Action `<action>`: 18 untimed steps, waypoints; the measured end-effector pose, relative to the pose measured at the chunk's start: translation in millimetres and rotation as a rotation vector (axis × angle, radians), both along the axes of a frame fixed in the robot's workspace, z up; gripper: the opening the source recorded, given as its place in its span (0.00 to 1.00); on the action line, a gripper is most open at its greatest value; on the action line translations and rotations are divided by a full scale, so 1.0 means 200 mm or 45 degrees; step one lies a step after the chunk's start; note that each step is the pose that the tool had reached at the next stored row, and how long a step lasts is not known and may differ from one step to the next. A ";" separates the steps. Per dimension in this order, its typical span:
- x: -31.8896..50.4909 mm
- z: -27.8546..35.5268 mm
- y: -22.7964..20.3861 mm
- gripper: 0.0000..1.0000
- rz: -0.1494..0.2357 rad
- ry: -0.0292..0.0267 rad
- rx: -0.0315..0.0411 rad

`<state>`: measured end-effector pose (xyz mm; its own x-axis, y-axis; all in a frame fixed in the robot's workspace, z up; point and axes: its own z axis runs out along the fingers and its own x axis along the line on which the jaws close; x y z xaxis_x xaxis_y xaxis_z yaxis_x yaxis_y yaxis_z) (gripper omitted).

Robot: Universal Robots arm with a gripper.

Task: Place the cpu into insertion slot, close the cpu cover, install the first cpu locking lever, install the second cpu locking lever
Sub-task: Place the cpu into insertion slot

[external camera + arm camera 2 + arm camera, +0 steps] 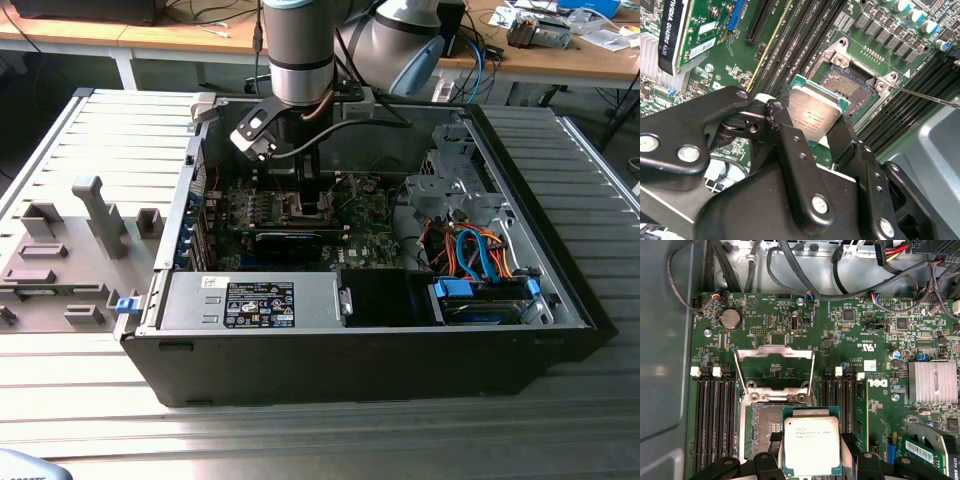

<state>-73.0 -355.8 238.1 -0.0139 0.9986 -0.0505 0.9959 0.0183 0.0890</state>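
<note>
Flat silver-grey square cpu (811,446) sits pinched in the black gripper (812,118) right by the empty silver-rimmed insertion slot (762,432), thin silver cpu cover (775,353) flipped open.

Silver cpu (811,445) beside bare insertion slot (762,432), cpu cover (774,351) raised.

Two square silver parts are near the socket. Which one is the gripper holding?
The cpu: a solid, metal-topped chip held by the gripper. The cpu cover is only a windowed frame, standing open.
</note>
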 end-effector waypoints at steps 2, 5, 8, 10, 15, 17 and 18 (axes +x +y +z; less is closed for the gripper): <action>-0.001 0.000 0.000 0.55 0.000 0.0001 -0.0001; -0.001 -0.002 0.000 0.55 0.000 0.0000 0.0000; -0.002 -0.002 0.000 0.55 0.000 0.0001 -0.0001; -0.002 -0.003 0.000 0.55 0.000 0.0001 -0.0001; -0.005 -0.004 0.007 0.55 0.000 0.0001 0.0001; -0.005 -0.005 0.020 0.55 0.007 0.0000 -0.0001; -0.005 -0.005 0.025 0.55 0.016 0.0000 -0.0001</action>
